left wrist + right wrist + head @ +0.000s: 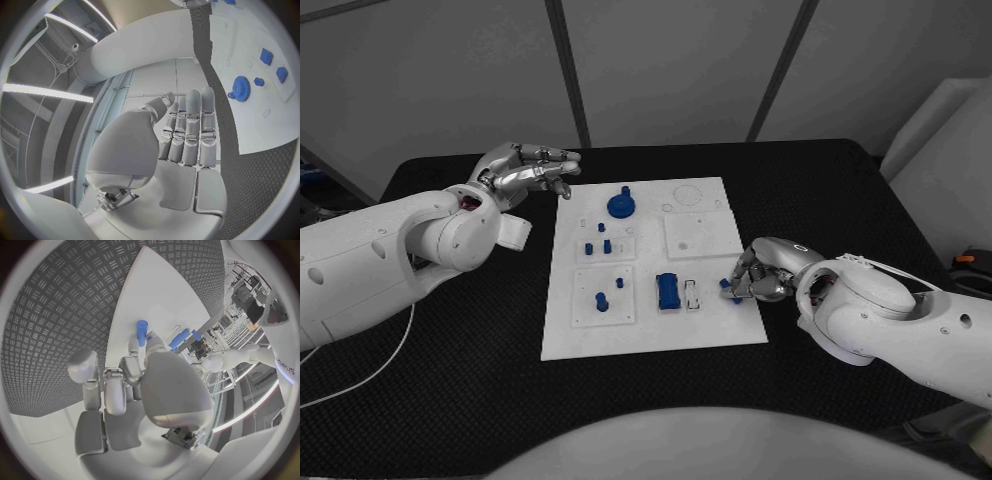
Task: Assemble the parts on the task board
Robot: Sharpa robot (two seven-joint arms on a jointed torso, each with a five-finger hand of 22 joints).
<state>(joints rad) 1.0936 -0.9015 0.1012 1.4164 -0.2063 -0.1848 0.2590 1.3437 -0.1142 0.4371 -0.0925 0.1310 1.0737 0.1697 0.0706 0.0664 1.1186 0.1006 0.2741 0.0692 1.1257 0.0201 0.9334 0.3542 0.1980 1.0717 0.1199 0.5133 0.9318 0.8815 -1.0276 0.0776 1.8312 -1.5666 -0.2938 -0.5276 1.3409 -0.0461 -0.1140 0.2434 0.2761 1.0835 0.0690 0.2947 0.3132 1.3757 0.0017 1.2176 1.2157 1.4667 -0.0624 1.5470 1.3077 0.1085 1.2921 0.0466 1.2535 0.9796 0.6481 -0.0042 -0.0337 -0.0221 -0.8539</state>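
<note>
The white task board (711, 330) lies in the middle of the black table. On it stand a blue gear with a knob (620, 205), several small blue pegs (599, 246) and a blue block (669, 291). My right hand (759, 276) hovers at the board's right edge and pinches a small blue cylinder (730, 287); in the right wrist view the cylinder (142, 332) sticks out past the fingertips over the board (159, 285). My left hand (531, 170) hangs left of the board's far corner, fingers curled, holding nothing. In the left wrist view its fingers (190, 130) are together beside the gear (240, 89).
The board carries raised white square plates (700, 234) and a ring outline (688, 193) near its far edge. Black textured table (473, 390) surrounds the board on all sides. A white cable (358, 375) runs by the left arm.
</note>
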